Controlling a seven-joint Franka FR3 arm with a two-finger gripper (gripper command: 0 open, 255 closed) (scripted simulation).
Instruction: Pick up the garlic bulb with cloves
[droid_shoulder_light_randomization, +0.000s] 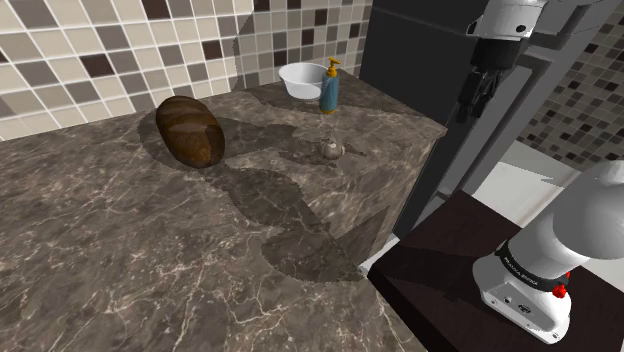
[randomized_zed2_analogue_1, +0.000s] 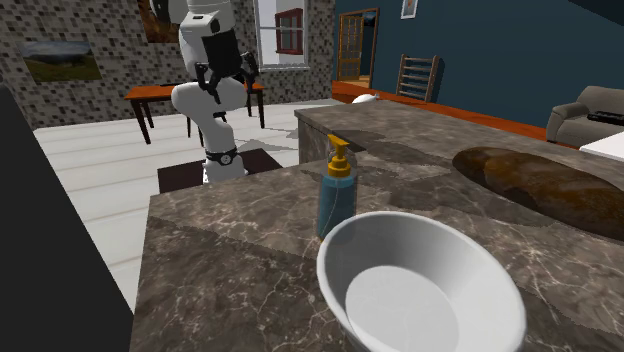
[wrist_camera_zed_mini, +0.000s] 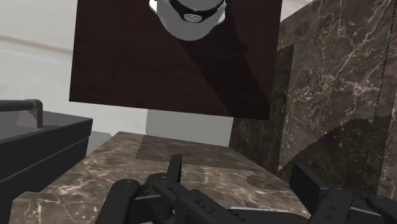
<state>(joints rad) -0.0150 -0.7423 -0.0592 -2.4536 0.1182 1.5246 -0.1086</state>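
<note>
My hand (wrist_camera_zed_mini: 236, 164) hangs released, its two black fingers (wrist_camera_zed_mini: 175, 167) apart with nothing between them. It points down over my dark stand (droid_shoulder_light_randomization: 440, 265), raised high and off the surface's (droid_shoulder_light_randomization: 120, 240) edge, well apart from the soap bottle (droid_shoulder_light_randomization: 329, 90). The garlic bulb (droid_shoulder_light_randomization: 330, 148) rests on the surface near the bottle, on the side toward the shoulder camera. It looks small, pale and roundish, and I cannot tell its long axis or which way it points. The blue bottle stands upright with an orange pump. Just beyond it sits a white bowl (droid_shoulder_light_randomization: 305, 78), showing only its plain white inside. A brown bread loaf (droid_shoulder_light_randomization: 190, 130) lies well apart from the bottle, toward the shoulder view's left.
</note>
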